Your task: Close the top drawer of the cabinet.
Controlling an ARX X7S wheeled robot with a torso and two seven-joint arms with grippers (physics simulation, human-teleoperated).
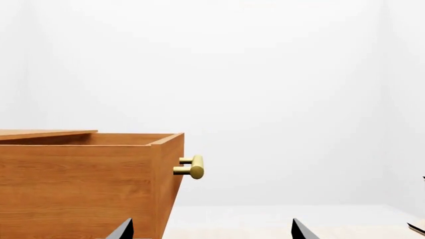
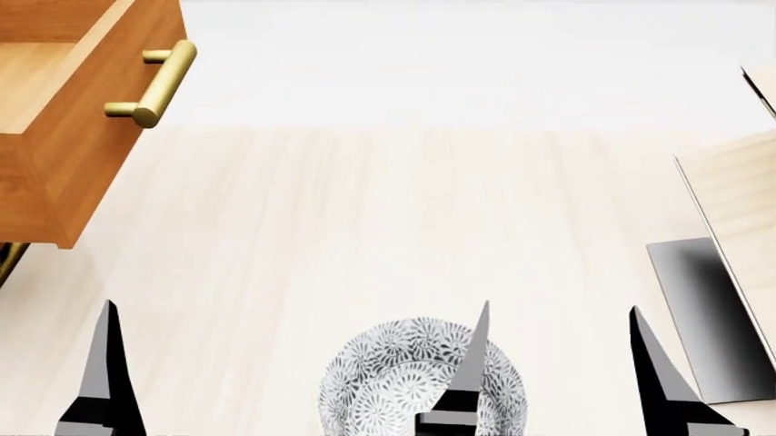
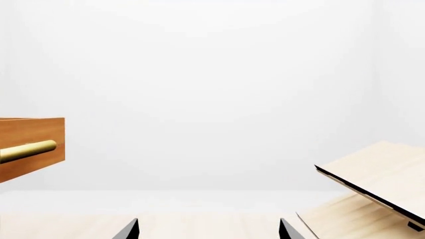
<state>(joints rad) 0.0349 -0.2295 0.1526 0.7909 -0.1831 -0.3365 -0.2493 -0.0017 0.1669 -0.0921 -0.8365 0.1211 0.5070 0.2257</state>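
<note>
The top drawer stands pulled out at the head view's upper left, orange-brown with a lighter inside and a brass bar handle. In the left wrist view the drawer is ahead of the left fingertip, its handle pointing into free space, and the cabinet top shows behind it. My left gripper is open and empty, short of the drawer; only one finger shows in the head view. My right gripper is open and empty, over the floor. The right wrist view shows the handle far off.
A grey-patterned bowl lies on the pale wood floor, partly behind my right gripper's inner finger. A pale wood rack on a black base stands at the right; it also shows in the right wrist view.
</note>
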